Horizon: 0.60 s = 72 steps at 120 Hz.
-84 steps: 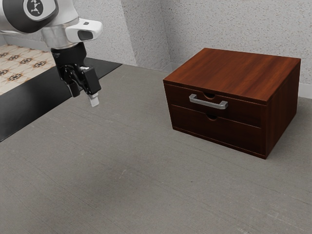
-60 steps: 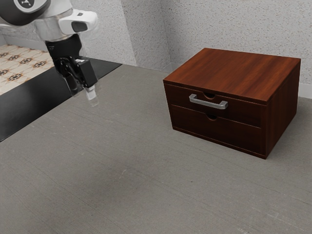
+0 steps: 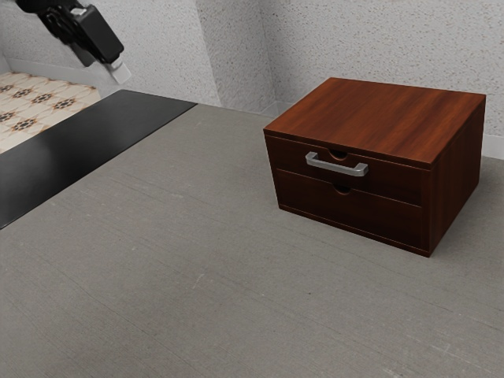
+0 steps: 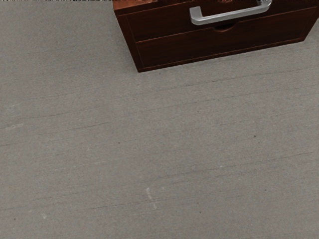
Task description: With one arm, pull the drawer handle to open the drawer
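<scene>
A dark wooden cabinet (image 3: 378, 118) with two drawers stands on the grey floor at the exterior view's right. The upper drawer carries a silver bar handle (image 3: 336, 164), and both drawer fronts sit flush and shut. My gripper (image 3: 104, 63) hangs high in the exterior view's upper left corner, far from the cabinet, open and holding nothing. In the wrist view the handle (image 4: 230, 14) and the cabinet front (image 4: 209, 42) lie well ahead of my hand, across bare floor.
A black mat (image 3: 71, 150) lies on the floor below my gripper, with patterned tiles (image 3: 31, 98) beyond it. Speckled walls (image 3: 354, 39) stand close behind the cabinet. Wide grey floor (image 3: 197, 268) stretches between my hand and the drawers.
My arm has risen and swung back toward the exterior view's upper left, away from the cabinet. The drawers have not moved.
</scene>
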{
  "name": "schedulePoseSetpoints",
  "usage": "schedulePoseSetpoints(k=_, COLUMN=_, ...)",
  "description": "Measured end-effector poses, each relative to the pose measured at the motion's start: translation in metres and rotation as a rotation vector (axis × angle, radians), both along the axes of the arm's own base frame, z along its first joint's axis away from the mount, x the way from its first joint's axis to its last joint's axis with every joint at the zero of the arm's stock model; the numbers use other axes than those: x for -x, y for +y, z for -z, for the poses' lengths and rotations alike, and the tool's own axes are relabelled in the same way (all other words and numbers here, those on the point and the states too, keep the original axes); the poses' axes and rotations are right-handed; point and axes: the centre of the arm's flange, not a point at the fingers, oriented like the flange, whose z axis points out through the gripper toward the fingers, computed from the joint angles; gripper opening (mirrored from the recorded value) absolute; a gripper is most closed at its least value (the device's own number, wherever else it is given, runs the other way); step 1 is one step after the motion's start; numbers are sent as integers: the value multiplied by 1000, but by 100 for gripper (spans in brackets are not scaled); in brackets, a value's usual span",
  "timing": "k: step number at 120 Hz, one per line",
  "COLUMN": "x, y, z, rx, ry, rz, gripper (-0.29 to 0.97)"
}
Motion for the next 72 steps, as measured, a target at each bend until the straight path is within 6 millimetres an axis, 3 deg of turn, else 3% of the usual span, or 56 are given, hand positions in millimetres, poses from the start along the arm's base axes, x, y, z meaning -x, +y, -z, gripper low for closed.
schedulePoseSetpoints(k=15, x=-8, y=-4, z=5, rx=2, ry=3, rz=3, gripper=68)
schedulePoseSetpoints(k=27, x=-23, y=-3, z=34, rx=12, ry=74, rz=0, gripper=68)
schedulePoseSetpoints(k=31, x=-20, y=-3, z=40, rx=17, ry=92, rz=-1, gripper=68)
schedulePoseSetpoints(k=41, x=20, y=6, z=59, rx=35, ry=138, rz=-38, gripper=68)
schedulePoseSetpoints(k=48, x=60, y=14, z=101, rx=77, ry=183, rz=-69, gripper=68)
schedulePoseSetpoints(k=60, x=112, y=-12, z=146, rx=113, ry=160, rz=-51, gripper=68)
schedulePoseSetpoints(k=72, x=136, y=-30, z=181, rx=138, ry=188, rz=-44, gripper=68)
